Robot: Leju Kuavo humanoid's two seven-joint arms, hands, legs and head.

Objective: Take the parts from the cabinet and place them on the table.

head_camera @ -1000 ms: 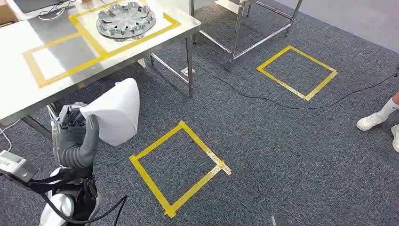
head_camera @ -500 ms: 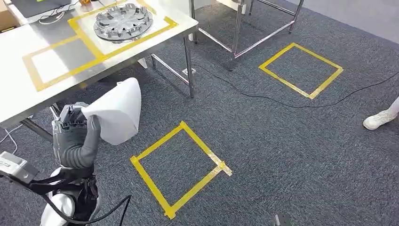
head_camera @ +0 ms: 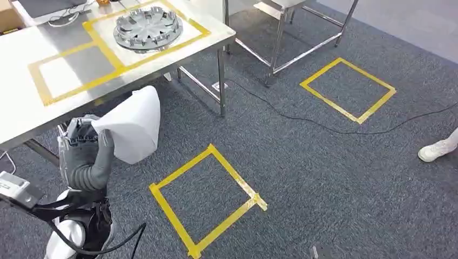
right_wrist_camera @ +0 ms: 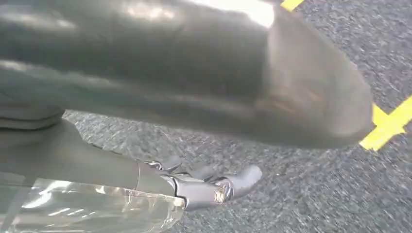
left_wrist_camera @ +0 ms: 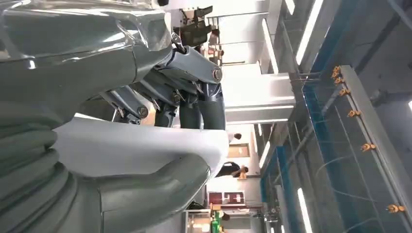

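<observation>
In the head view, the left hand [head_camera: 86, 156] sits at the lower left of the frame, its thumb and fingers pinching a white moulded part [head_camera: 131, 127] that juts up and to the right, just below the near edge of the steel table [head_camera: 21, 116]. On that table, at the upper left, a silver wheel cover [head_camera: 147, 28] lies inside a yellow tape rectangle [head_camera: 97, 38]. Two yellow tape squares [head_camera: 206, 194] mark the grey carpet [head_camera: 324, 178], a black cable [head_camera: 335, 128] runs across it, and a person's white shoe [head_camera: 437, 151] shows at the right edge. In the left wrist view, the thick grey thumb [left_wrist_camera: 150, 187] and the darker fingers [left_wrist_camera: 194, 104] clamp the white part between them. In the right wrist view, the right hand [right_wrist_camera: 204, 187] hangs over the carpet with its fingers extended, holding nothing.
</observation>
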